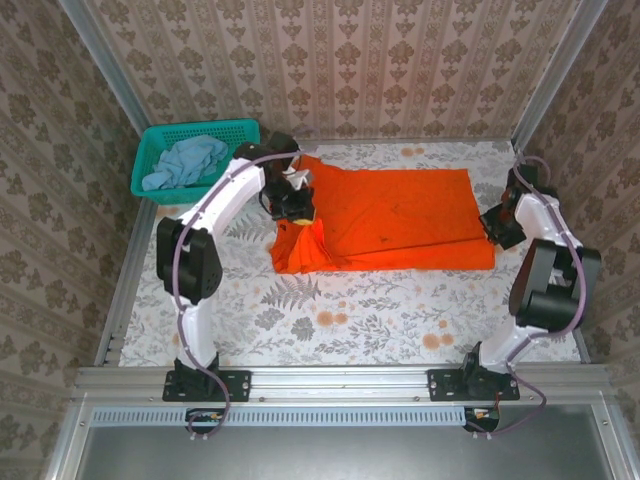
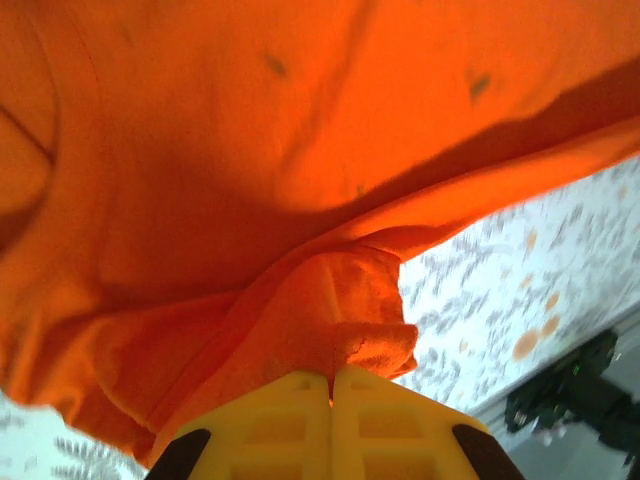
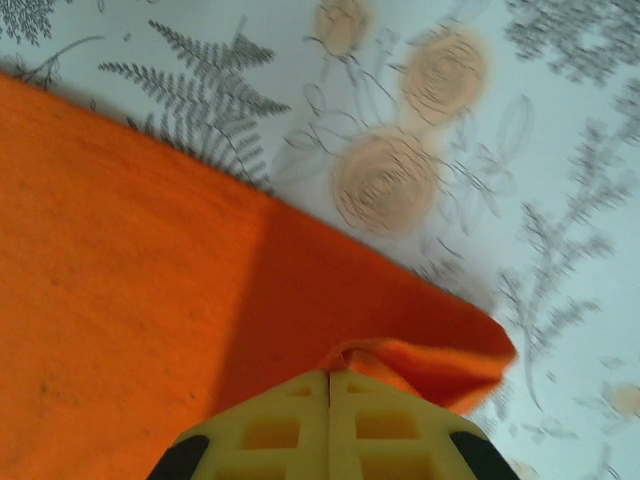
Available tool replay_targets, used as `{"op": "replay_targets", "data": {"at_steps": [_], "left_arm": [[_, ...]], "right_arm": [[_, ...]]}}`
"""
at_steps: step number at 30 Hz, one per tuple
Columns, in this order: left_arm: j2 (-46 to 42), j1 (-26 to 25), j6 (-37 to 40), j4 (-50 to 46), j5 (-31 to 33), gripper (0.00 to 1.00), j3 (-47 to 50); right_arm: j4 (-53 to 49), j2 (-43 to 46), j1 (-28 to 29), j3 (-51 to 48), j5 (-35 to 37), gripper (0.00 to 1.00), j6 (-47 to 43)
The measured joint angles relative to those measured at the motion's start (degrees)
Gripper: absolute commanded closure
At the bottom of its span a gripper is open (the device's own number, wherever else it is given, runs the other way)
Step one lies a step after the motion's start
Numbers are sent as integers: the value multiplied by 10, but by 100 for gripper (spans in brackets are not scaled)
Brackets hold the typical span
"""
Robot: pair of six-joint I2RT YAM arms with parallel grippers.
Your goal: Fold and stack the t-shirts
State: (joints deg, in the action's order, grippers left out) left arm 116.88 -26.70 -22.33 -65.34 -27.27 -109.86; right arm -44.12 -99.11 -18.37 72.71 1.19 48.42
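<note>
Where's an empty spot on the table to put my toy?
The widest bare table lies between the orange t-shirt and the front rail. Crowded: the back left corner with the basket, and the shirt ends pinched by the left gripper and right gripper.

Your left arm [image 1: 215,205] is arched forward with the left gripper [image 1: 297,207] clamped tight on the shirt [image 1: 400,215], and your right arm [image 1: 545,265] is folded back, right gripper [image 1: 493,226] pinched closed on it too.
</note>
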Motion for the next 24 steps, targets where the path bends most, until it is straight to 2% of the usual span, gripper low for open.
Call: {"op": "replay_targets", "data": {"at_steps": [3,4,5,6,8,10,11,14,16,22,24], "left_arm": [[51,25,-9,0,1,92,-52],[68,33,-13,0,2,90,-65],[80,39,-17,0,3,84,-74],[94,45,-21,0,4,68,-85],[124,54,-33,-3,13,57,-115],[146,60,-42,-9,31,39,-144],[150,62,-45,-10,45,35,-153],[134,66,-52,-12,82,33,-146],[97,67,-51,-2,93,35,-102],[-94,69,-49,34,76,38,173],[-130,70,-49,42,64,40,247]], "right_arm": [[-3,-52,7,45,-2,100,0],[-6,-70,12,62,-2,96,0],[-9,-83,15,75,-2,95,0],[-12,-99,18,92,-2,89,0],[-19,-130,21,122,-2,66,1],[-27,-151,21,141,-3,52,-1],[-32,-157,18,147,-3,47,-2],[-42,-154,12,150,1,43,-12],[-36,-140,10,141,2,41,-19],[-1,-20,9,27,-18,50,-36],[11,7,12,-9,-34,52,-40]]}}
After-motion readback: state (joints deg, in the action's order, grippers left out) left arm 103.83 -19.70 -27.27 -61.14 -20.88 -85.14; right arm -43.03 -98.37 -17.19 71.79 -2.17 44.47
